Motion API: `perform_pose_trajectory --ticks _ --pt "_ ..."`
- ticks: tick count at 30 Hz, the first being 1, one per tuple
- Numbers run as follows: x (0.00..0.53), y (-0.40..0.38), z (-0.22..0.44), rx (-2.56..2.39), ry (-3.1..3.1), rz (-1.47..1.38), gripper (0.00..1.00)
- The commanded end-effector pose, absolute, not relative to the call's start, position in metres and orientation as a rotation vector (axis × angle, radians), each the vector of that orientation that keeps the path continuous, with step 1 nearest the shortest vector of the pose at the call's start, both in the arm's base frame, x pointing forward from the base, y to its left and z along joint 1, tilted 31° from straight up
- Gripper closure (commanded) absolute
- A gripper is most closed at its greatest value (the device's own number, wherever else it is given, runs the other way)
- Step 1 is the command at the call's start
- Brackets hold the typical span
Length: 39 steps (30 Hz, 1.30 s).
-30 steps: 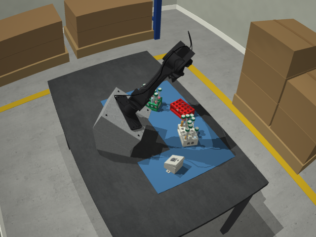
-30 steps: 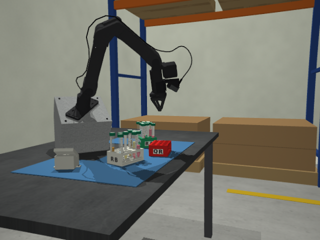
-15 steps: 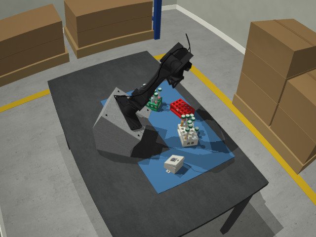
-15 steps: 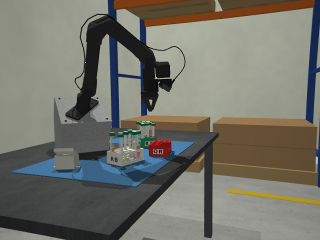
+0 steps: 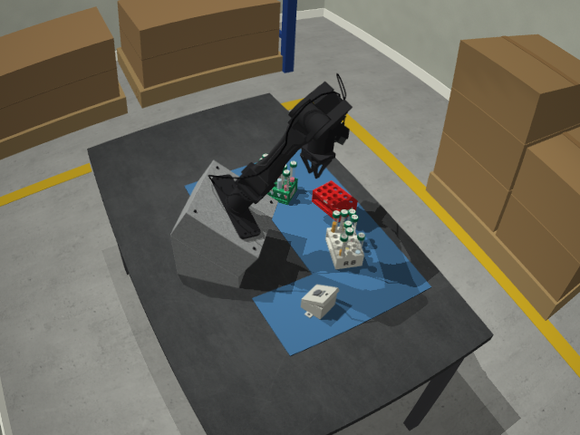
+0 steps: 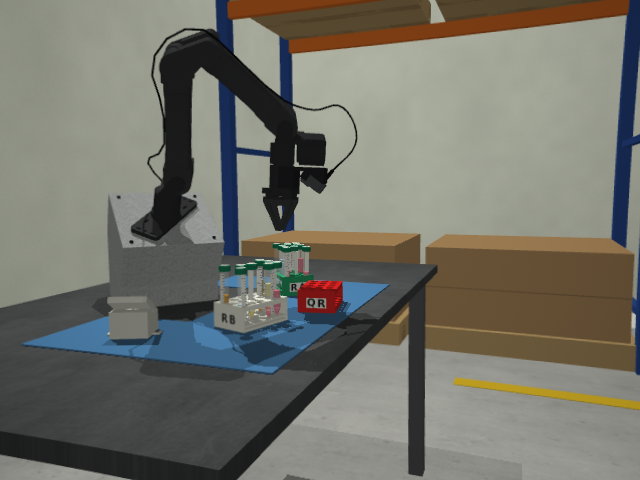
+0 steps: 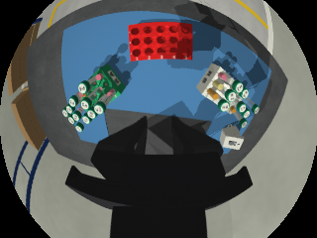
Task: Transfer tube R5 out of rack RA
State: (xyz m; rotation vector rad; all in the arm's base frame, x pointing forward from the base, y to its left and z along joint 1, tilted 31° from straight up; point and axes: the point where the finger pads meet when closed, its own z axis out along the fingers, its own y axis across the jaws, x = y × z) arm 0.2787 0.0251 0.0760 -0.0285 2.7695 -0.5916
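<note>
The end of the white rack [image 5: 338, 260] [image 6: 237, 325] [image 7: 202, 83] was marked "RB". The red rack [image 5: 323, 204] [image 6: 330, 305] [image 7: 154, 45] bore "QR" on a pale end label. On the green rack [image 5: 281, 194] [image 6: 305, 290] [image 7: 118, 88], a partly hidden label read "RA".

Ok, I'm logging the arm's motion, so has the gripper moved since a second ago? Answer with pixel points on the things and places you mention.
Yes: in the exterior view the gripper [image 5: 316, 174] [image 6: 279, 228] [image 7: 158, 120] has gone left and slightly down, from above QR [image 5: 321, 204] [image 6: 331, 305] [image 7: 154, 36] to left of it.
</note>
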Motion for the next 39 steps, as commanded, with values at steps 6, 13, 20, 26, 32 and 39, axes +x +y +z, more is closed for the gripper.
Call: perform_pose_trajectory --ticks 6,13,20,26,32,39 --pt "0.290 0.029 0.094 -0.050 2.688 -0.543 0.70" --pt "0.290 0.029 0.094 -0.049 2.688 -0.544 0.70" --pt "0.290 0.029 0.094 -0.049 2.689 -0.544 0.70" --pt "0.290 0.029 0.094 -0.049 2.689 -0.544 0.70" --pt "0.290 0.029 0.095 -0.049 2.686 -0.542 0.70" --pt "0.290 0.029 0.095 -0.049 2.686 -0.542 0.70"
